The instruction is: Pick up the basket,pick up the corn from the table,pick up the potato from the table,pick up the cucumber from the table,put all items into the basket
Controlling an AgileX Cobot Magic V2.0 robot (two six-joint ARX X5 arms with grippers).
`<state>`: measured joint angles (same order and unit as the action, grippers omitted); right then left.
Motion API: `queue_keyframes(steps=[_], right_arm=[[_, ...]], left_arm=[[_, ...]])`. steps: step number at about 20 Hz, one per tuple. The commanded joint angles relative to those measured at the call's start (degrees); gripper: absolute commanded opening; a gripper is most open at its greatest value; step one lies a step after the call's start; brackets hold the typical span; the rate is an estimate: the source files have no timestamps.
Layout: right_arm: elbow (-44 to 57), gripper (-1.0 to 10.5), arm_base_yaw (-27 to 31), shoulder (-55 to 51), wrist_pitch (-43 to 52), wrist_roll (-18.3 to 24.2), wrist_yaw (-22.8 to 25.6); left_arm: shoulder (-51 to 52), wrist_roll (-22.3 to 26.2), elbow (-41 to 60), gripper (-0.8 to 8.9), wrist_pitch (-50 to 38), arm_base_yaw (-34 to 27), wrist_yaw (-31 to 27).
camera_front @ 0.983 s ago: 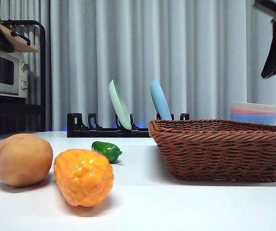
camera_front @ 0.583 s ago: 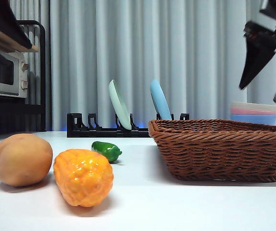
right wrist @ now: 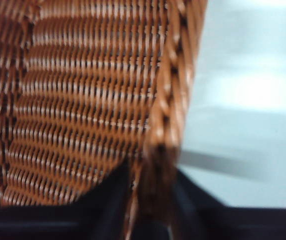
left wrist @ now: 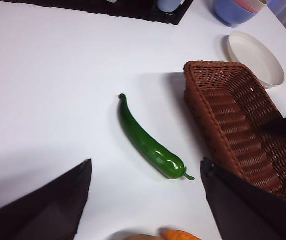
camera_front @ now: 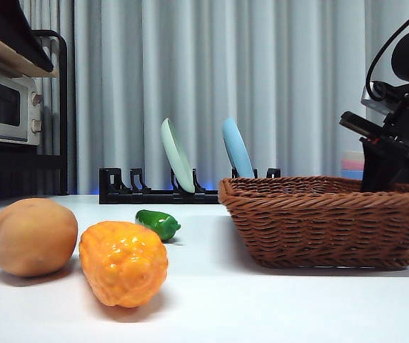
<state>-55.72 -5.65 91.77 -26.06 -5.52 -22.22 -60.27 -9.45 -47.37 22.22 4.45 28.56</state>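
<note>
The wicker basket sits on the white table off to one side, with the potato, the corn and the cucumber lying well apart from it on the other side, none of them inside yet. The right gripper is down at the basket's far end, one jaw inside the wall and one outside, straddling the braided rim; the view is blurred, so whether the jaws are already pinching the weave I cannot tell. The basket looks light and fairly stiff, and the rough braid should give good purchase, though lifting it by one end may let it tilt. The left gripper hangs spread wide above the cucumber, holding nothing; that long glossy green thing looks slippery and is probably best taken across its middle. A second ago the right arm was only a dark shape high in the corner of the front view, and half a second ago its jaws were above the basket; now they are at the rim. The vegetables have not moved.
</note>
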Motion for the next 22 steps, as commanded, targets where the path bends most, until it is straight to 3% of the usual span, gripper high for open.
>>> queue_keyframes(steps=[1, 5, 10, 15, 17, 22], right_arm=[[-1.20, -0.1, 0.22, -1.25, -0.07, -2.10, -0.28], [-6.25, -0.1, 1.11, -3.41, -4.17, -2.62, -0.52], [-13.73, -0.1, 3.39, -5.18, -6.29, -3.08, -4.48], [-18.71, -0.1, 5.77, -5.64, -9.25, -3.43, -4.87], [-19.04, -0.1, 6.19, -5.77, -9.40, -3.43, -4.87], [-19.04, -0.1, 6.47, -5.77, -9.60, -3.34, -4.85]], left_arm=[[-2.45, 0.22, -0.85, 3.73, -0.20, 1.51, 0.07], [-10.58, -0.35, -6.14, 3.82, 0.61, 6.38, -0.44], [-26.86, -2.99, -17.57, 3.82, 6.21, 13.22, -5.60], [-40.44, -5.86, -26.95, 3.82, 9.35, 18.82, -13.86], [-44.57, -6.97, -29.86, 3.82, 11.30, 20.04, -17.77], [-50.56, -8.87, -31.50, 3.81, 10.60, 20.33, -18.99]])
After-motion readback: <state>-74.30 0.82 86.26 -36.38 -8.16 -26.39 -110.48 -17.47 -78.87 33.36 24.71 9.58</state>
